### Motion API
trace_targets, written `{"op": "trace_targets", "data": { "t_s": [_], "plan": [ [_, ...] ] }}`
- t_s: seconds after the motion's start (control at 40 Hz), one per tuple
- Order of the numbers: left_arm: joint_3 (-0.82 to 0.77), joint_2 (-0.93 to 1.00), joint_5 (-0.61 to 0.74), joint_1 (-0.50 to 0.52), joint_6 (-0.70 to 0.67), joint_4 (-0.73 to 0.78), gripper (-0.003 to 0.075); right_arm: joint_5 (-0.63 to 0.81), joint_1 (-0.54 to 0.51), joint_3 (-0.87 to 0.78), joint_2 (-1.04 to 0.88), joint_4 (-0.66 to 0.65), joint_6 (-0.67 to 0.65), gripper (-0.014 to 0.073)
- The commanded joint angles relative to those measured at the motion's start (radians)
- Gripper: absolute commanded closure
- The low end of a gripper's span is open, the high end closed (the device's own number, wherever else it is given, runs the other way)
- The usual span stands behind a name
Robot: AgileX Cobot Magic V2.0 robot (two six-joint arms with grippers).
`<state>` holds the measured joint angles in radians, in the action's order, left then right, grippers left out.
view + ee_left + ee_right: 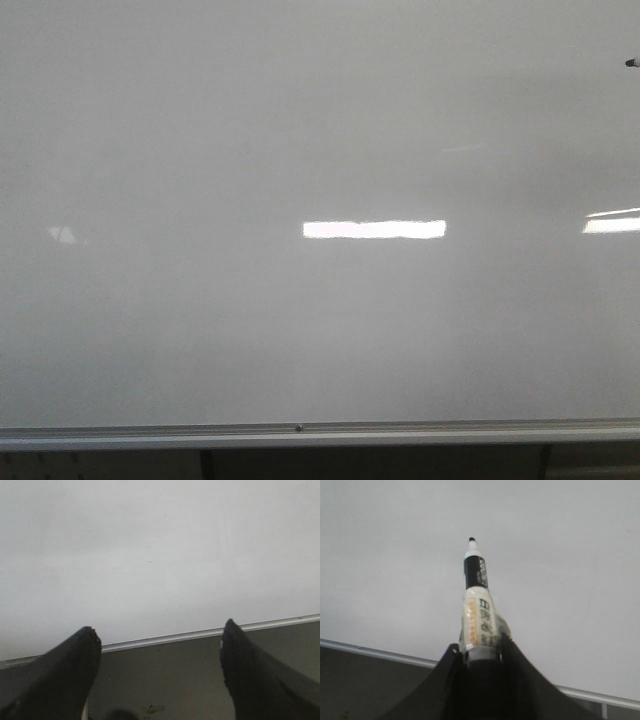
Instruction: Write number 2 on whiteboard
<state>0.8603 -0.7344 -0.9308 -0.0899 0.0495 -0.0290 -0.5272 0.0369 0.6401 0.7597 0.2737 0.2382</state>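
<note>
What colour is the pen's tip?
Black, on the marker in the right gripper; right wrist view.

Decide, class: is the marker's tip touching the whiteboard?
Cannot tell. The right wrist view shows the marker pointed at the whiteboard, but neither contact nor a gap shows plainly.

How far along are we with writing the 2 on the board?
Done: the right tool is shut on the black-tipped, uncapped marker pen, pointed at the glossy white whiteboard. In hand: the approach; a dark tip shows at the front view's right edge. Left: the whole digit, no stroke visible. The left tool is open, empty.
</note>
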Motion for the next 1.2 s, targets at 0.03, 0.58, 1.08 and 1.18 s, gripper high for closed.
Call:
{"op": "trace_targets", "data": {
  "t_s": [0.03,0.58,1.08,1.18],
  "plan": [
    [0.024,0.003,0.072,0.003,-0.009,-0.012,0.0227,0.187,-0.004,0.027,0.024,0.027,-0.002,0.058],
    [0.024,0.003,0.102,0.003,-0.009,-0.012,0.0227,0.557,0.066,0.155,0.35,0.026,0.063,0.058],
    [0.024,0.003,0.149,0.003,-0.009,-0.006,0.0227,0.579,0.049,0.3,0.532,0.025,0.067,0.058],
    [0.024,0.003,0.149,0.003,-0.009,-0.006,0.0227,0.544,0.023,0.3,0.532,0.026,0.067,0.058]
  ]
}}
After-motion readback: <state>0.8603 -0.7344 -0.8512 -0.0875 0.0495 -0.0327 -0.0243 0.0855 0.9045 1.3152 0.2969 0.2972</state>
